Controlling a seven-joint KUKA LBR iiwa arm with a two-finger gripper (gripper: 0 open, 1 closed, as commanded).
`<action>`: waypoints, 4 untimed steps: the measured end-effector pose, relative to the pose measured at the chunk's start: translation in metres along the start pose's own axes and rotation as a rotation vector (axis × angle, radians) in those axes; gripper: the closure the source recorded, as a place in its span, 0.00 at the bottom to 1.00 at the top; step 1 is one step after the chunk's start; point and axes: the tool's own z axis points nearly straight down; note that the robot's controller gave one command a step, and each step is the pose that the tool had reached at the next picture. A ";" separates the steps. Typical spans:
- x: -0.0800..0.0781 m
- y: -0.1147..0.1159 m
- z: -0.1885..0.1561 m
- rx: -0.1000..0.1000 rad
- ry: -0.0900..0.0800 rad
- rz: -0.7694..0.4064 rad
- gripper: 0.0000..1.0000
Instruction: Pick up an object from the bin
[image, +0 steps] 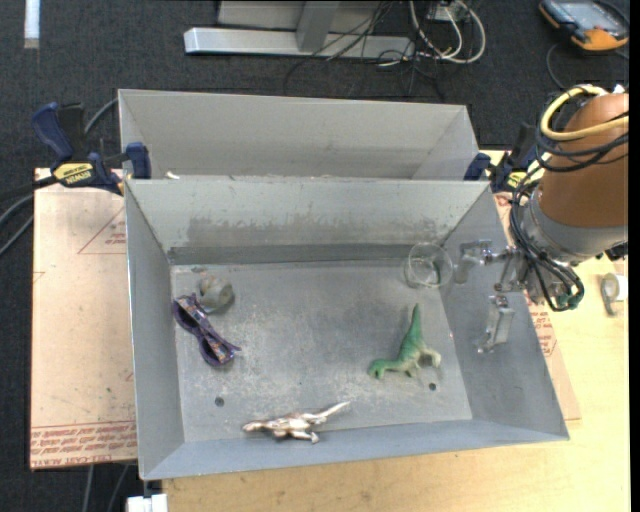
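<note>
My gripper (482, 295) hangs over the bin's right sloping wall, open, with nothing between its fingers. One finger (470, 252) points toward a small clear glass-like cup (425, 266) at the back right of the floor. The other finger (492, 332) stands lower on the wall. A green toy dinosaur (407, 353) lies on the floor left of that lower finger, apart from it.
Purple sunglasses (204, 331) and a grey stone-like lump (214, 292) lie at the left of the floor. A pale toy lizard (295, 423) rests near the front wall. The arm with its orange cover and cables comes in from the right.
</note>
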 end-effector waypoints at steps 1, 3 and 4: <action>-0.001 0.001 -0.005 0.001 -0.008 -0.004 0.00; 0.003 0.063 0.100 0.001 -0.008 -0.288 0.00; 0.007 0.012 0.157 0.000 -0.009 -0.125 0.00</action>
